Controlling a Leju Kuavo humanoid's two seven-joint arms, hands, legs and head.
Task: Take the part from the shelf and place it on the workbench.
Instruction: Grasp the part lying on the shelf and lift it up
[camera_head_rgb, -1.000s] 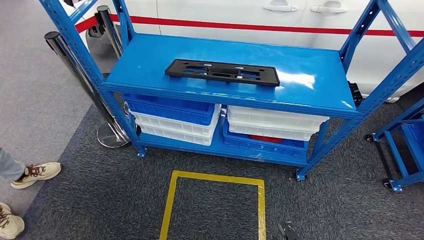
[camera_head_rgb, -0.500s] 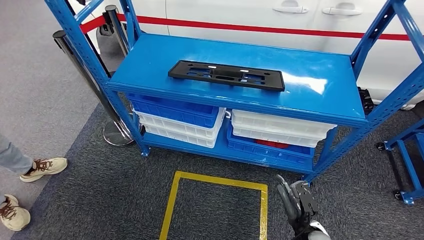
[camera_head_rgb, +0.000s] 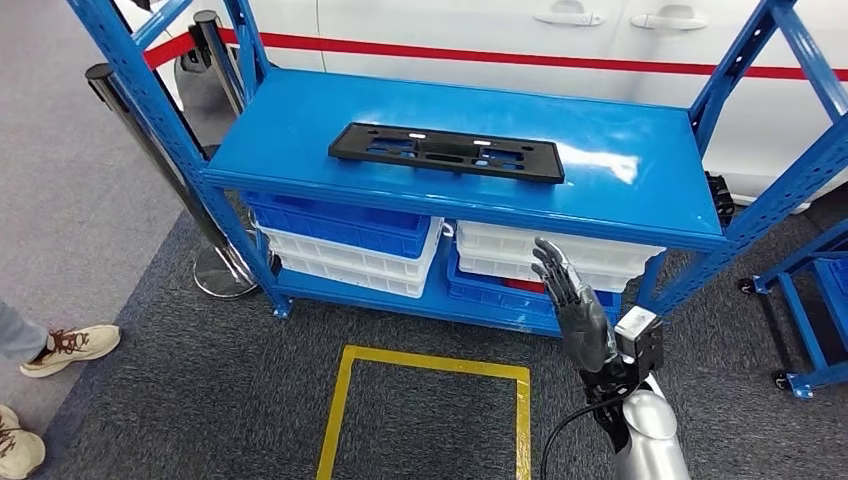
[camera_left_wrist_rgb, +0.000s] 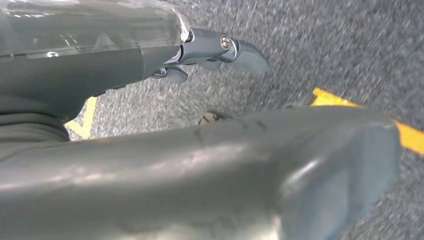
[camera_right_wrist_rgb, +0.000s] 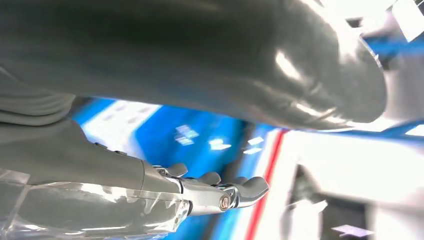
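Nearest, over dark grey carpet (camera_head_rgb: 170, 400): right hand (camera_head_rgb: 572, 305) raised in front of the shelf (camera_head_rgb: 640, 165), fingers (camera_head_rgb: 552, 268) stretched out and apart, nothing in them. Below it, a yellow tape square (camera_head_rgb: 430, 360) on the carpet. Left hand (camera_left_wrist_rgb: 200, 170) low above the same carpet beside a yellow tape line (camera_left_wrist_rgb: 410, 137), fingers apart and holding nothing. At the left edge, a person's tan shoes (camera_head_rgb: 70, 345).

Further out, stacked blue and white bins (camera_head_rgb: 350, 240) on the shelf's lower level, the right hand level with them but not touching. Above, flat on the blue top board, the black part (camera_head_rgb: 445, 152), lying lengthwise near the middle, untouched, well apart from the right hand. Beyond, metal posts (camera_head_rgb: 130, 120) at left and a white car behind a red barrier belt.
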